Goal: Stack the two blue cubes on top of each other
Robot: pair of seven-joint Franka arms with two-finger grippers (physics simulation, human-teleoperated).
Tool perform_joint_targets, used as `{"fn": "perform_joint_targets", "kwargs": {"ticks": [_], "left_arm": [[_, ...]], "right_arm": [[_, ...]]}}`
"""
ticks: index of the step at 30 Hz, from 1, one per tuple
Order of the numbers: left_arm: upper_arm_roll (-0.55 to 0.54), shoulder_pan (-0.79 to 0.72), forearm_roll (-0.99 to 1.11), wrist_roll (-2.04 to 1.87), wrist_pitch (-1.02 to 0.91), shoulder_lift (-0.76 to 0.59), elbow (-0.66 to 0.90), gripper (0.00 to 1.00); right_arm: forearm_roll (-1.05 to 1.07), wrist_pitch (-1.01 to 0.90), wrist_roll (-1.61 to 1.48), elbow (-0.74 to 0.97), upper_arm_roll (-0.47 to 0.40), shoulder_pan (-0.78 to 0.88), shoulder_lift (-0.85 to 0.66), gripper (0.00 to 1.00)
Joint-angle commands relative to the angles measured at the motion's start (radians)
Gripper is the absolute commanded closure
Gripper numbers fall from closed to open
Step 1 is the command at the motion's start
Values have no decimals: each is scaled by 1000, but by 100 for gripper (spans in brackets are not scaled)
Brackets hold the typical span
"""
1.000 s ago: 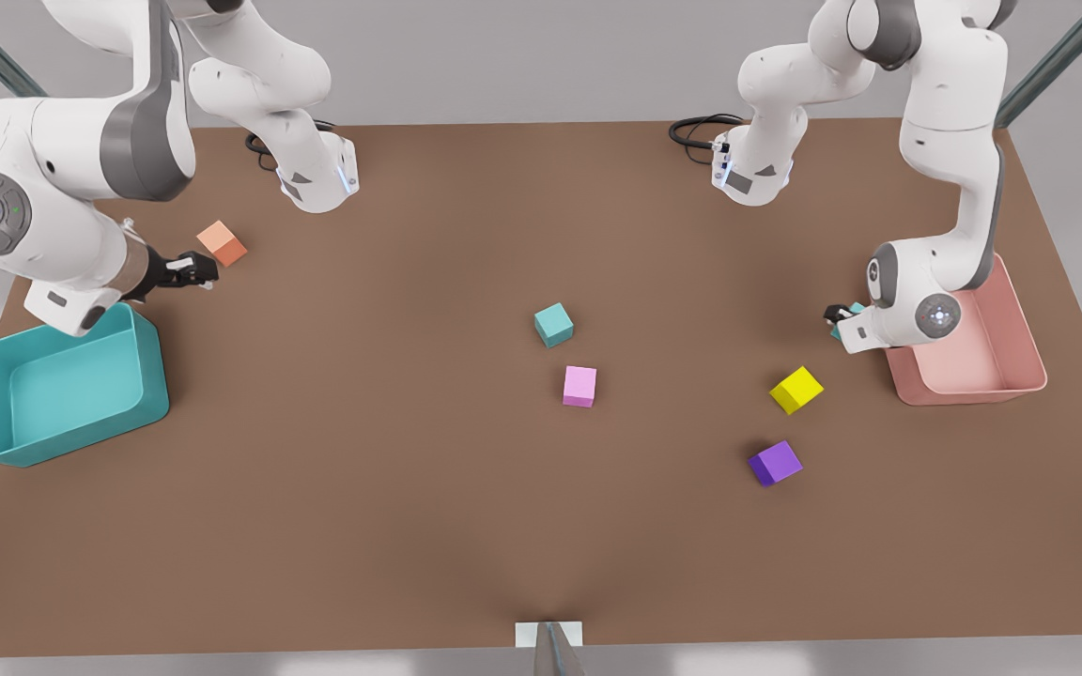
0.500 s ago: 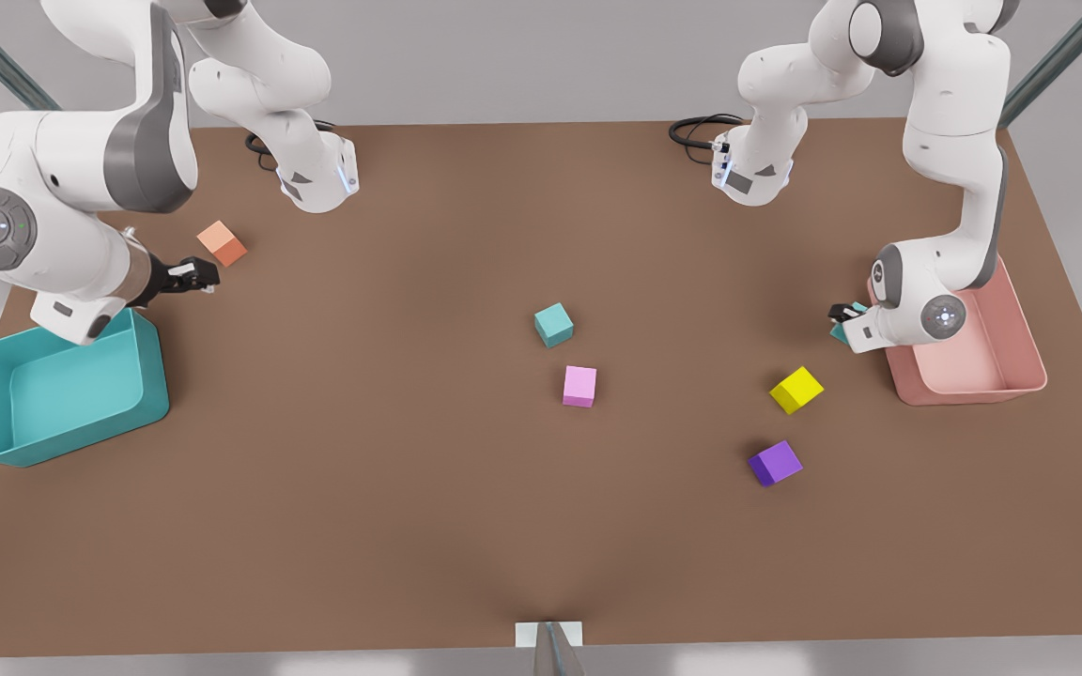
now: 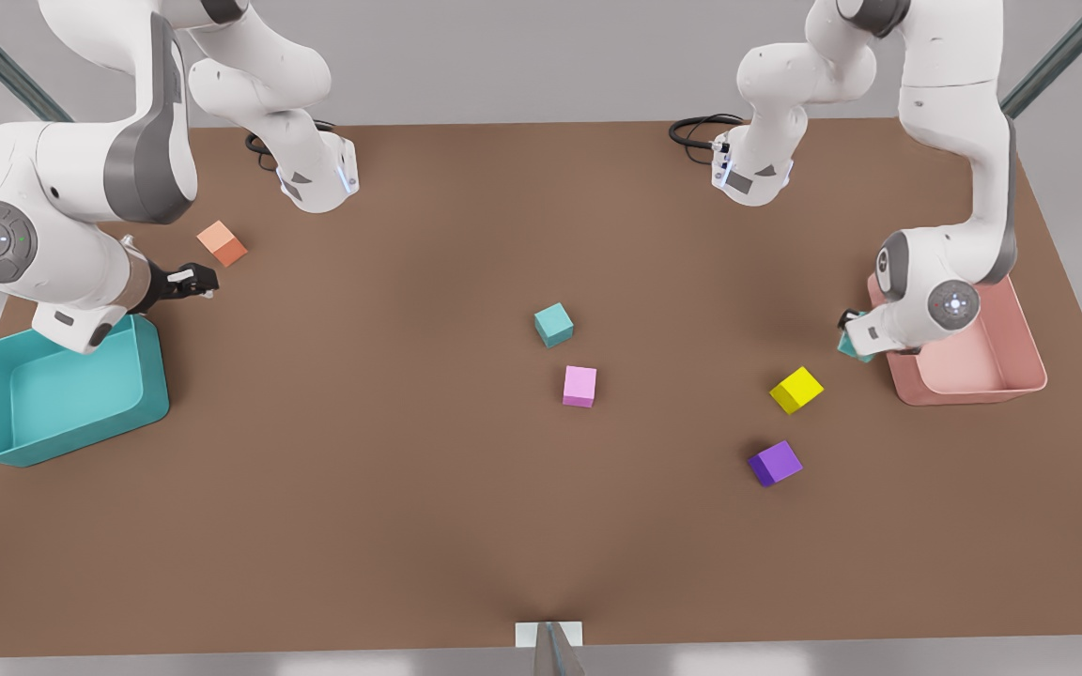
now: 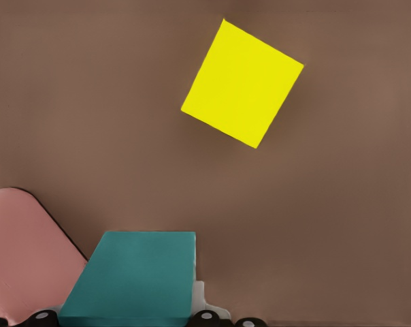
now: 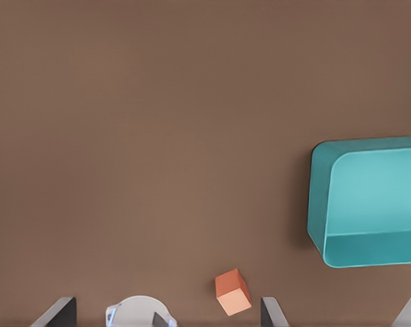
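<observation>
One blue cube (image 3: pixel 553 325) rests near the table's middle. The other blue cube (image 3: pixel 848 346) (image 4: pixel 134 276) hangs just above the table beside the pink bin (image 3: pixel 1020 324), at the front view's right, with my left gripper (image 3: pixel 851 334) (image 4: pixel 127 310) shut on it. At the front view's left, my right gripper (image 3: pixel 198 280) hovers open between the orange cube (image 3: pixel 223 243) and the teal bin (image 3: pixel 151 371), holding nothing.
A pink cube (image 3: pixel 579 386) sits just in front of the middle blue cube. A yellow cube (image 3: pixel 796 390) (image 4: pixel 242 84) and a purple cube (image 3: pixel 775 463) lie near the held cube. The arm bases (image 3: pixel 316 178) stand at the back.
My left gripper has carried its blue cube a little toward the table's front, along the pink bin's side. The right arm has shifted only slightly.
</observation>
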Motion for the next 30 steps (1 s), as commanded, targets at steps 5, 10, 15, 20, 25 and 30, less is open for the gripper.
{"fn": "perform_joint_targets", "kwargs": {"ticks": [5,10,15,20,25,30], "left_arm": [[-295,-189,-138,-759,-384,199,535,32],[-338,-456,-172,-1297,-381,599,1059,32],[-338,-533,-209,-1376,-459,659,1044,31],[-356,-538,-267,-1397,-289,452,733,31],[-430,-561,-267,-1428,-189,426,619,31],[-433,-565,-267,-1428,-125,434,581,29]], "right_arm": [[2,2,-30,0,0,0,0,0],[3,7,-30,-1,-5,0,0,0],[3,7,-30,-1,-7,0,2,0],[5,7,-30,-3,-7,0,2,0],[8,7,-30,-3,-7,0,8,0],[9,7,-30,-3,-7,0,10,0]]}}
